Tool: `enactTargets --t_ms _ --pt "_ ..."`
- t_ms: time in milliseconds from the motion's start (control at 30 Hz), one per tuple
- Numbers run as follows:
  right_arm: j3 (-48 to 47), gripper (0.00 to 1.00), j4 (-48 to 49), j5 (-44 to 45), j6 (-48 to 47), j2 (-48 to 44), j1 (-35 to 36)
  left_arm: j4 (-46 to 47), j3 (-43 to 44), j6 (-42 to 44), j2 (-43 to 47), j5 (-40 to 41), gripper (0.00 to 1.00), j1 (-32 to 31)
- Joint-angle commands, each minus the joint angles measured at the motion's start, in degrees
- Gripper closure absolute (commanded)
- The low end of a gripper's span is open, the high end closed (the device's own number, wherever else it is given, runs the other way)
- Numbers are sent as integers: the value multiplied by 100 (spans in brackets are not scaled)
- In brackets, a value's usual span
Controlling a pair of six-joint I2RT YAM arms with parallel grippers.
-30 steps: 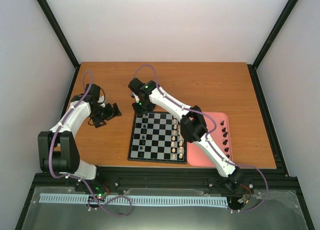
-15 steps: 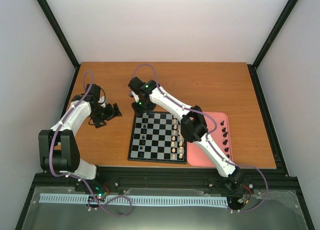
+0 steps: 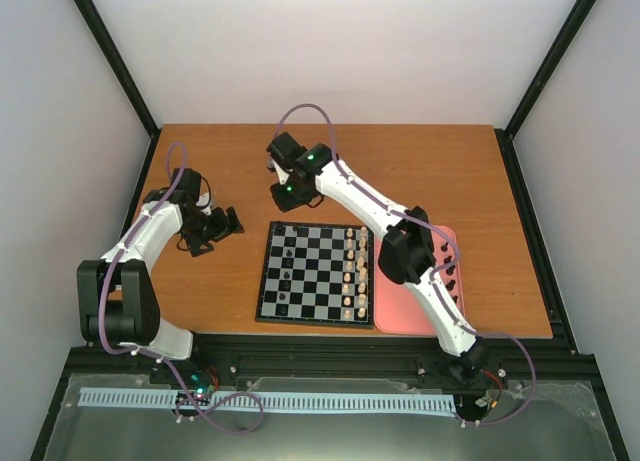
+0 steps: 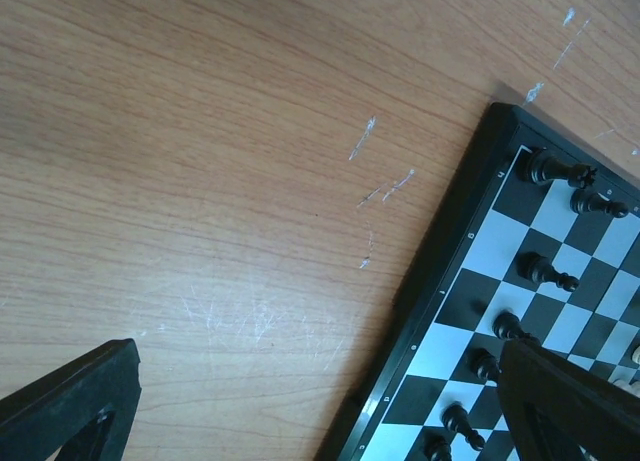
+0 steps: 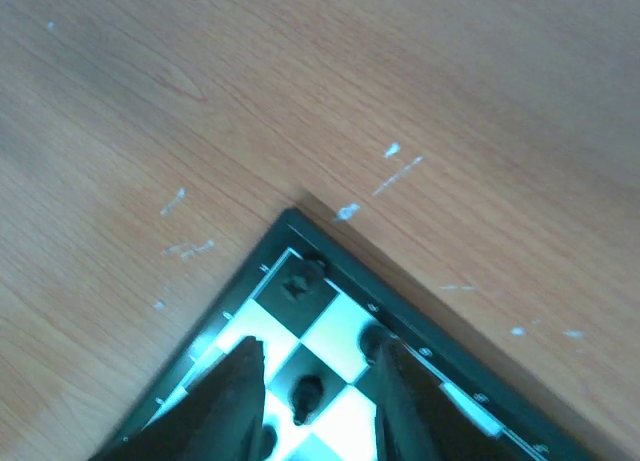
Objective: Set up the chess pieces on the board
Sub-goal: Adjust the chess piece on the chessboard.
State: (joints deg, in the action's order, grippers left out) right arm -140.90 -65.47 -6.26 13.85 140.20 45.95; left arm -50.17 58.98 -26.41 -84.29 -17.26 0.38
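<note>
Chess pieces (image 3: 452, 271), black and upright, dot the pink tray (image 3: 395, 317) just right of the board (image 3: 322, 281), which lies flat mid-table. Right gripper (image 3: 283, 195) gapes empty by its far-left corner; left gripper (image 3: 213, 231) gapes too.

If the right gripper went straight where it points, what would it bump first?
The right gripper would probably meet the black piece below its jaws, at the board's corner; depth is unclear.
</note>
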Motion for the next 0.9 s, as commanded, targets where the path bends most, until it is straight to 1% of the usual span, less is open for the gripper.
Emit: enactTargets --t_ms 0,33,67,100,367,633,733,867 --pt "433 83 104 -76 269 -495 -215 43 260 -58 -52 -154 0 48" --pt "520 92 112 -114 315 -528 -259 36 277 -45 -62 -151 0 49" --pt "613 96 108 -137 358 -543 -300 22 287 -34 -62 -139 0 46" --pt "704 97 124 -125 374 -568 -340 10 296 -27 -70 -119 0 45" --pt "1057 97 -23 -225 269 -326 -465 -61 307 26 -162 4 0 52" --pt "1526 97 115 -568 208 -308 -473 -51 394 40 -331 20 0 45" --pt "1848 97 184 -589 194 -340 -473 -62 404 38 -369 18 0 49" --pt "1848 97 292 -814 137 -280 -473 -68 412 40 -386 36 0 43"
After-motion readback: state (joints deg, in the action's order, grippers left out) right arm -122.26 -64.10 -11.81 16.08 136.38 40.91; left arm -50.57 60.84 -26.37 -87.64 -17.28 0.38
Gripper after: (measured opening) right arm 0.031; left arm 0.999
